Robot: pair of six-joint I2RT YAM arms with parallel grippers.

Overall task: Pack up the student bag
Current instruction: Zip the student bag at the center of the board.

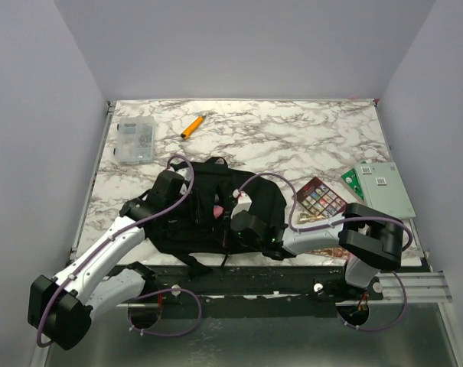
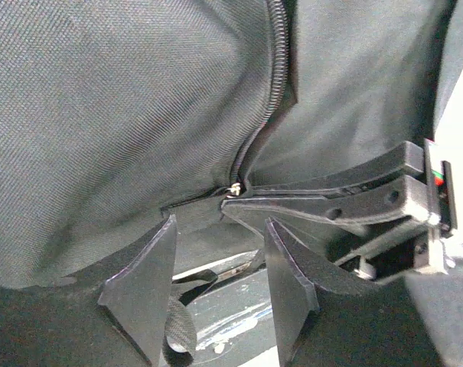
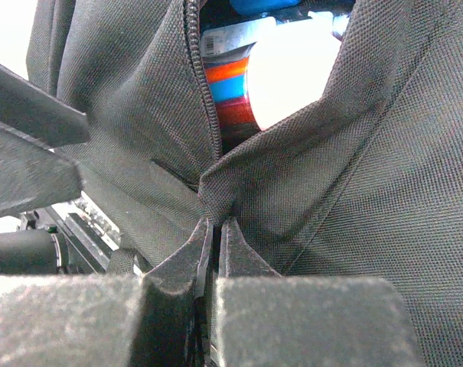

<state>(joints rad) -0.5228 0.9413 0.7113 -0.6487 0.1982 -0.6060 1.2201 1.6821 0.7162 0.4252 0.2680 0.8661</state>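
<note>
Right gripper (image 3: 214, 223) fingers are pressed together on a fold of the bag (image 3: 353, 176) just below the end of its zipper (image 3: 208, 115), where the gap shows a striped item (image 3: 227, 92) in orange, blue and red inside. Left gripper (image 2: 220, 267) hangs at that same zipper end, its fingers half open and closing, holding nothing yet, close beside the right one's tips. The bag lies on the marble table (image 1: 292, 138) near its front edge, between the two arms, with a clear box (image 1: 134, 140) and an orange pen (image 1: 191, 127) well behind it.
</note>
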